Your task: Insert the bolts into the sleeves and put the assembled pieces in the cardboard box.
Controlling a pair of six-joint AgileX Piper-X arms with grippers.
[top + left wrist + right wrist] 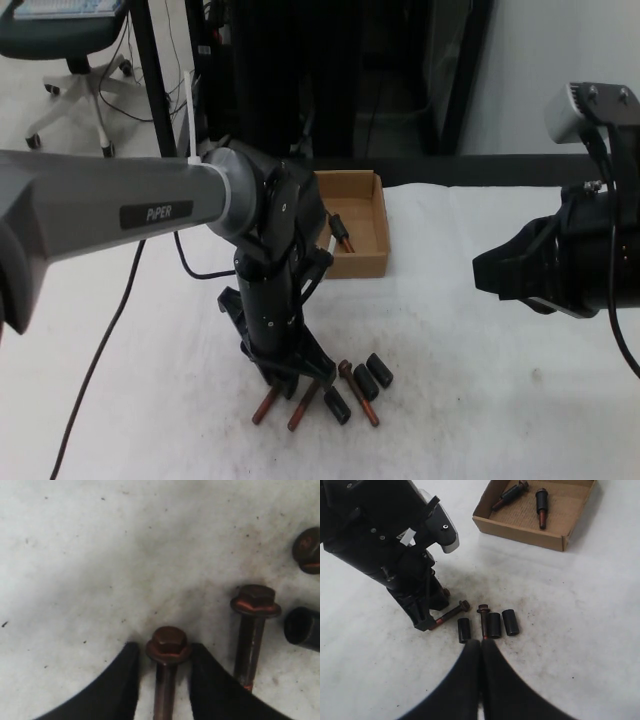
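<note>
Near edge of the smudged white desk [480,420]: 3 loose copper-coloured hex-flange bolts [303,405] and 3 short black cylindrical sleeves [366,381] in 1 tight cluster, none mated.

The left pincer [164,649] is down at desk level and released. Its black fingers [120,690] straddle the end bolt [169,641] just below the head, tips near the flange, no clamp that I can see. The neighbour bolt [252,630] lies just beside 1 finger, with 1 sleeve [302,627] beyond it.

The right pincer [480,652] sits well apart to the right, clenched and empty, facing the cluster.

Far side: open brown cardboard box [520,532] holding 2 assembled pieces [541,507]. I judge 3 pairs are still to do.

Risks:
- The grip is close to the head, so the long shank could droop or swivel on lift and miss the sleeve bore.
- The neighbour bolt is close enough for a closing finger to nudge it into the sleeves and roll them.
- The right pincer has to release before it can take a sleeve.
</note>
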